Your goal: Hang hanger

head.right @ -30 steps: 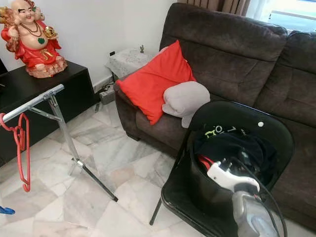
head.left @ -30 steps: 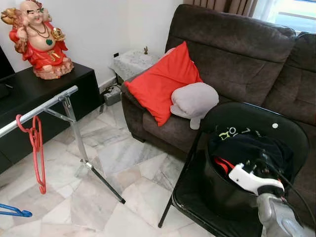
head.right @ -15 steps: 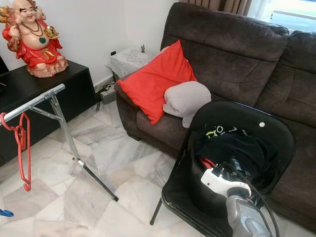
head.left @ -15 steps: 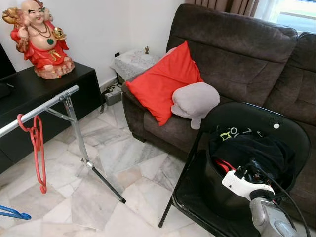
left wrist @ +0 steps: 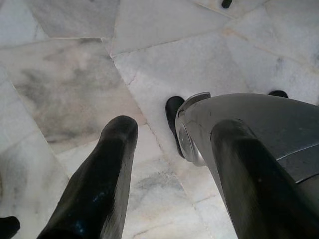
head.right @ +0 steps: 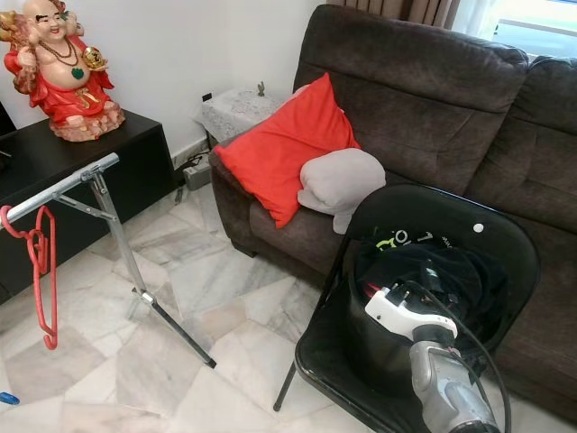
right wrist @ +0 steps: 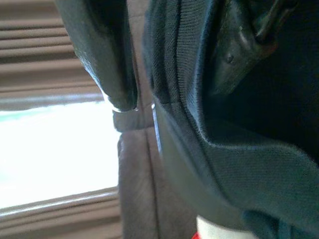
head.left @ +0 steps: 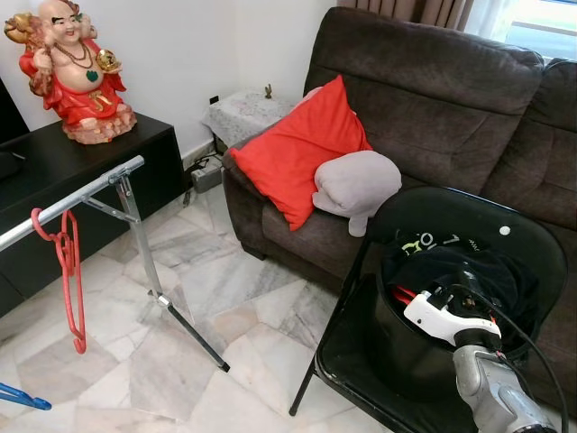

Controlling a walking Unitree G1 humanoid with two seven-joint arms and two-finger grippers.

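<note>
Right end effector (head.left: 444, 302) is down inside the black basket (head.left: 397, 352) on the folding chair (head.left: 347, 361), buried in dark clothes (right wrist: 239, 149). Its fingers are spread, since both show apart in the wrist view with the dark cloth's edge between them. My guess is it's reaching for the dark garment whose edge is between its fingers. To do that well, I'd get both fingers around the garment's edge only, no other cloth caught in between, then lift straight up so the garment doesn't snag the basket rim.

Left end effector (left wrist: 164, 169) hangs idle over the marble floor (left wrist: 65, 89), fingers apart and empty.

The hanger looks like thin red plastic, mostly buried. Another red hanger (head.left: 68, 271) already hangs on the metal rack rail (head.left: 72, 200), well off to the left by the black cabinet (head.left: 54, 162).
</note>
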